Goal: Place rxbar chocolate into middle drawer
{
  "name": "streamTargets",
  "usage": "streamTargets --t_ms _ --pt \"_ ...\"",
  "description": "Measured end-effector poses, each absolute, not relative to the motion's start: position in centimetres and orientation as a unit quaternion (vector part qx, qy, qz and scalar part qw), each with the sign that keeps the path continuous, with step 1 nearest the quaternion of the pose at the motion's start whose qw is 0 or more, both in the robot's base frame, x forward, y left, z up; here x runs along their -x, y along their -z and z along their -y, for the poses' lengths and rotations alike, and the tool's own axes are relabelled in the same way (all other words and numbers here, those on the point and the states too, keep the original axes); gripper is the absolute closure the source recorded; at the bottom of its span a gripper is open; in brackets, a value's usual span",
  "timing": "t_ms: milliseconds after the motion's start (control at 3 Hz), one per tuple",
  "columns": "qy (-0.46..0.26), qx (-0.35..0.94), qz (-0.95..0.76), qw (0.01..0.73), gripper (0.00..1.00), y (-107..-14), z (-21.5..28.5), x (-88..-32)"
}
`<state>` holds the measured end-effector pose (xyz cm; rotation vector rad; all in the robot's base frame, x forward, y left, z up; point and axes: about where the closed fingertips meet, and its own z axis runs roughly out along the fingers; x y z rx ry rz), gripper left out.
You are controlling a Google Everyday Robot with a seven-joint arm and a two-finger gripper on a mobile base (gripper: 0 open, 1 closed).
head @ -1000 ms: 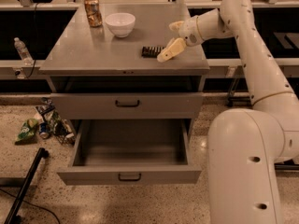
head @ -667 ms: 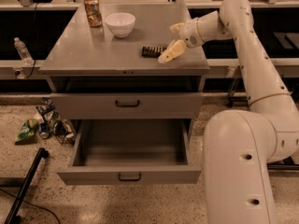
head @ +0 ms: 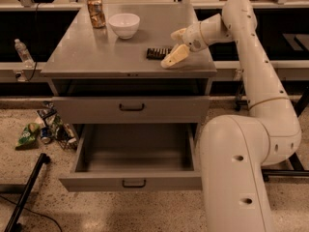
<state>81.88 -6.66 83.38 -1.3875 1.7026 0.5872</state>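
Note:
The rxbar chocolate (head: 156, 53), a small flat dark wrapper, lies on the grey cabinet top (head: 96, 52) near its right front. My gripper (head: 170, 48) is open just to the right of the bar, with one pale finger (head: 178, 33) behind it and the other finger (head: 174, 57) in front, close to the bar's right end. It holds nothing. The middle drawer (head: 131, 181) is pulled open below, its inside bare, with a small dark handle on its front.
An orange drink can (head: 96, 12) and a white bowl (head: 124, 24) stand at the back of the cabinet top. The upper drawer (head: 130, 108) is shut. My arm (head: 260, 81) and base (head: 236, 178) stand at the cabinet's right. Litter (head: 41, 129) and a bottle (head: 22, 53) lie at the left.
The gripper has edged slightly down and to the left toward the bar. The bar and the drawers have not moved.

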Motion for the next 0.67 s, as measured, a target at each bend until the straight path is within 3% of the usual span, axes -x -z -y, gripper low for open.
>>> streamTargets --t_ms 667 --pt "-0.245 0.56 -0.683 0.401 0.59 -81.91 6.16 -81.59"
